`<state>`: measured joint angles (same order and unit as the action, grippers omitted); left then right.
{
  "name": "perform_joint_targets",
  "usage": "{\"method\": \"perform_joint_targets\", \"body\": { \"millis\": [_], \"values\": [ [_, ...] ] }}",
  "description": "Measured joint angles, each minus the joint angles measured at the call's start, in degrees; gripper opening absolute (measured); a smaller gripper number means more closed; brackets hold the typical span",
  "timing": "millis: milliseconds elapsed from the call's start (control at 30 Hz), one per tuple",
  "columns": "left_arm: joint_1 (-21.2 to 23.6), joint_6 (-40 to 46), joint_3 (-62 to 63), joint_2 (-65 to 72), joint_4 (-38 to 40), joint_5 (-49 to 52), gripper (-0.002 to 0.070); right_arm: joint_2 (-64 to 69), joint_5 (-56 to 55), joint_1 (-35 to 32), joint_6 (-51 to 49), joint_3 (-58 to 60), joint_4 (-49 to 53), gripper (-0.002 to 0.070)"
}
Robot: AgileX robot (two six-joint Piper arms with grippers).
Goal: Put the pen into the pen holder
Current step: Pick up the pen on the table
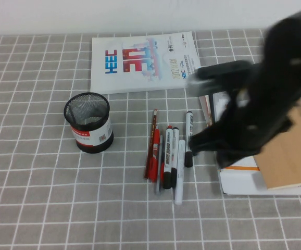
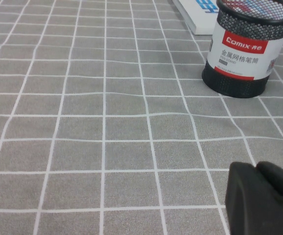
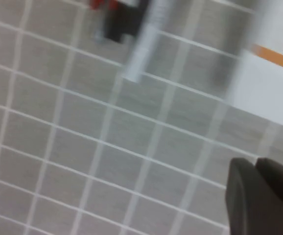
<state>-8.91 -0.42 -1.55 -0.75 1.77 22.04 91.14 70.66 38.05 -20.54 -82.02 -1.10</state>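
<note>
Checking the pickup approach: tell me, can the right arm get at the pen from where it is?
Probably yes. The right gripper hangs just beside the pen, the outermost of the row, nothing lying over it. The left gripper sits low, far from the pen holder.

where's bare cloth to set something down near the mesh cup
Free: grey checked cloth left of and in front of the black wire-mesh pen holder. Crowded: pen cluster, with the right pincer by the slim white pen. Left pincer idles over bare cloth.

A desk [image 1: 36,198] fills nearly the whole frame, covered by a grey cloth crossed with thin white lines forming a grid of squares. Along the top edge of the frame runs a plain white wall [image 1: 88,15]. Lighting is even and soft, with faint shadows.
</note>
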Motion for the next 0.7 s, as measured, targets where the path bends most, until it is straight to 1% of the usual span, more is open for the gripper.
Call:
{"method": "perform_joint_targets", "body": {
  "millis": [200, 367, 433, 533, 700],
  "values": [
    [0.0, 0.0, 0.0, 0.0, 0.0, 0.0, -0.0005, 10.5, -0.1, 3.4, -0.5, -6.7, 0.2, -0.0015],
    [0.0, 0.0, 0.0, 0.0, 0.0, 0.0, -0.0005, 17.2, -0.1, 3.9, -6.2, -12.8, 2.7, -0.0002],
    [0.0, 0.0, 0.0, 0.0, 0.0, 0.0, -0.0005, 19.2, -0.1, 3.9, -7.3, -15.2, 4.6, 0.0024],
    [0.0, 0.0, 0.0, 0.0, 0.0, 0.0, -0.0005, 21.6, -0.2, 3.9, -8.4, -17.9, 8.2, 0.0092],
    [0.0, 0.0, 0.0, 0.0, 0.0, 0.0, -0.0005, 25.5, -0.3, 3.3, -9.6, -21.5, 11.3, 0.0241]
  ]
}}
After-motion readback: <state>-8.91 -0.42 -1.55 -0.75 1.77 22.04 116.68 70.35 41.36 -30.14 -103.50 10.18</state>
